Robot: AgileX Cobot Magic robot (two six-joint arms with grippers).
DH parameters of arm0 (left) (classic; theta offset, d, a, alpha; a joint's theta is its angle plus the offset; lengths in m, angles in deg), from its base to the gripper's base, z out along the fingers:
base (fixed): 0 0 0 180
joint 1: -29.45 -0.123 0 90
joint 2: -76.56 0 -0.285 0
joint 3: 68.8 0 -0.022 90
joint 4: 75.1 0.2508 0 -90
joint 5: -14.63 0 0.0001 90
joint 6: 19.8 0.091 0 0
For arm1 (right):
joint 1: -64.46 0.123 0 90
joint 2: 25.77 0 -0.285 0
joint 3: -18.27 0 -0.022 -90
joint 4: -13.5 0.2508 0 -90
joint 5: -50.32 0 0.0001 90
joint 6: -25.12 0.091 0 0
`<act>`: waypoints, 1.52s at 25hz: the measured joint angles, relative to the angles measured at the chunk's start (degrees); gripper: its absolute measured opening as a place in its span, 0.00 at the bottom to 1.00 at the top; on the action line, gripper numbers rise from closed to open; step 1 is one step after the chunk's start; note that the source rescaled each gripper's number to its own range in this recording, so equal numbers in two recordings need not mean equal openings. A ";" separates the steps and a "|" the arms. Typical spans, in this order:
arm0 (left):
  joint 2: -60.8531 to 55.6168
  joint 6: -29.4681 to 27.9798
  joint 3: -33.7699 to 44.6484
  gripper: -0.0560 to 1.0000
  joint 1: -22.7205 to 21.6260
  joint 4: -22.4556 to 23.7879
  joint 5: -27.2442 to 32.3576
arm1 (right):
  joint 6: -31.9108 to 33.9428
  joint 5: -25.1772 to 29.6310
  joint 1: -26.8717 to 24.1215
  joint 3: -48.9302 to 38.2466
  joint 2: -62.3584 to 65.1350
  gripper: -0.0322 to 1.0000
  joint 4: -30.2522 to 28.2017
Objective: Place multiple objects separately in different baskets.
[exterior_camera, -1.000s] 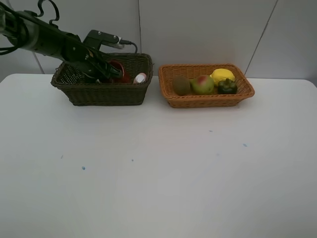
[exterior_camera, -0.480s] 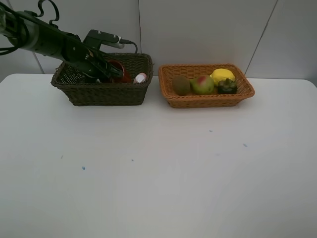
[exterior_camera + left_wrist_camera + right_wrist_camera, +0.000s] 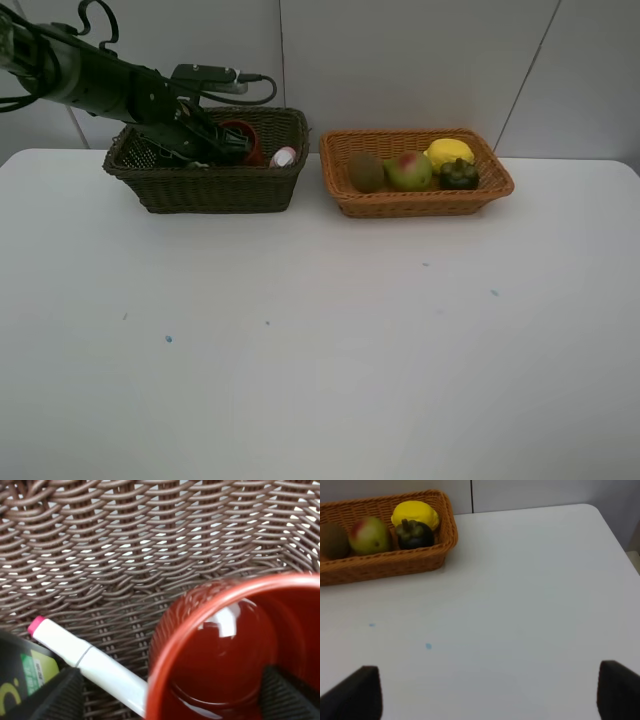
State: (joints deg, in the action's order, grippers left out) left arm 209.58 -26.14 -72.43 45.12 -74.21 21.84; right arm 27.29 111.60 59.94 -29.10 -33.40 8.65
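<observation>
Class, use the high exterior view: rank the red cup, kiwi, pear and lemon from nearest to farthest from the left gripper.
1. Red cup, right at the left gripper in the dark basket.
2. Kiwi, left end of the orange basket.
3. Pear, middle of it.
4. Lemon, toward its right end.

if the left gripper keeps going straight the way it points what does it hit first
Most likely the red cup: the left gripper straddles its rim, one finger inside. Beyond lies the dark basket's wicker; depth is unclear.

A robot test bench: bare white table, plain panelled wall, staged baskets.
</observation>
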 joint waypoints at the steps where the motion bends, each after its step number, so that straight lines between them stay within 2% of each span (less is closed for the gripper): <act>1: 0.00 0.00 0.00 0.94 0.00 0.00 0.05 | 0.00 0.00 0.00 0.00 0.00 0.93 0.00; 15: -0.78 1.01 0.00 0.95 0.00 -0.24 1.12 | 0.00 0.00 0.00 0.00 0.00 0.93 0.00; 27: -11.81 1.13 0.14 0.95 0.00 -0.24 11.23 | 0.00 0.00 0.00 0.00 0.00 0.93 0.00; 28: -13.85 1.13 0.14 0.95 0.00 -0.24 13.70 | 0.00 0.00 0.00 0.00 0.00 0.93 0.00; 38: -26.26 1.13 0.14 0.95 0.00 -0.24 24.94 | 0.00 0.00 0.00 0.00 0.00 0.93 0.00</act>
State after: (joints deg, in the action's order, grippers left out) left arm 183.32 -25.00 -72.29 45.12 -74.45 46.78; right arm 27.29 111.60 59.94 -29.10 -33.40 8.65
